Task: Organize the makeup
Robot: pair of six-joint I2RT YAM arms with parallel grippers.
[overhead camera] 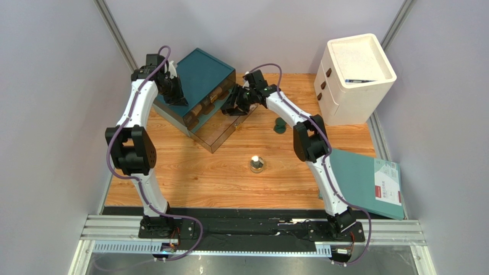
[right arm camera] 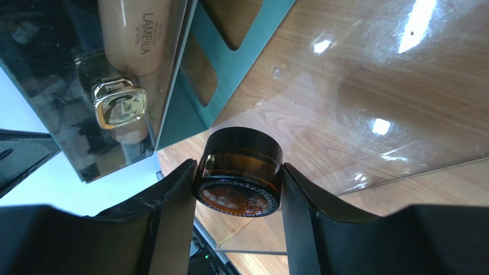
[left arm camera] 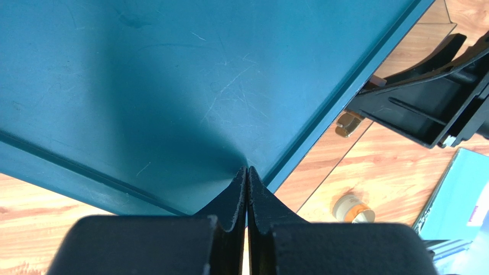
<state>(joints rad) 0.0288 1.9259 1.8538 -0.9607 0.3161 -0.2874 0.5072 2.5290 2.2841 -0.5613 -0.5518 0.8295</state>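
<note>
Dark brown round jar sits clamped between the two fingers of the right pincer, held by its sides and hanging over the pulled-out clear drawer of the teal drawer box. The step in hand looks like taking this jar out of the drawer. The next move would call for lifting it clear without knocking the drawer wall, then lowering it to a free patch of the bench and parting the fingers.

The left pincer has its fingers pressed together, tips on or just above the box's teal top. It appears to be steadying the box, though actual contact cannot be confirmed.

A beige tube and a gold-capped piece lie in the smoky drawer just beside the jar. Two items wait on the bench: the dark green piece, near the right arm, and the small round jar, well apart from the box.

From above, the right pincer hides the jar completely. The gap between jar and drawer floor cannot be judged through the glare on the clear plastic. The smoky drawer's far end is cut off, so its full contents are unknown.
</note>
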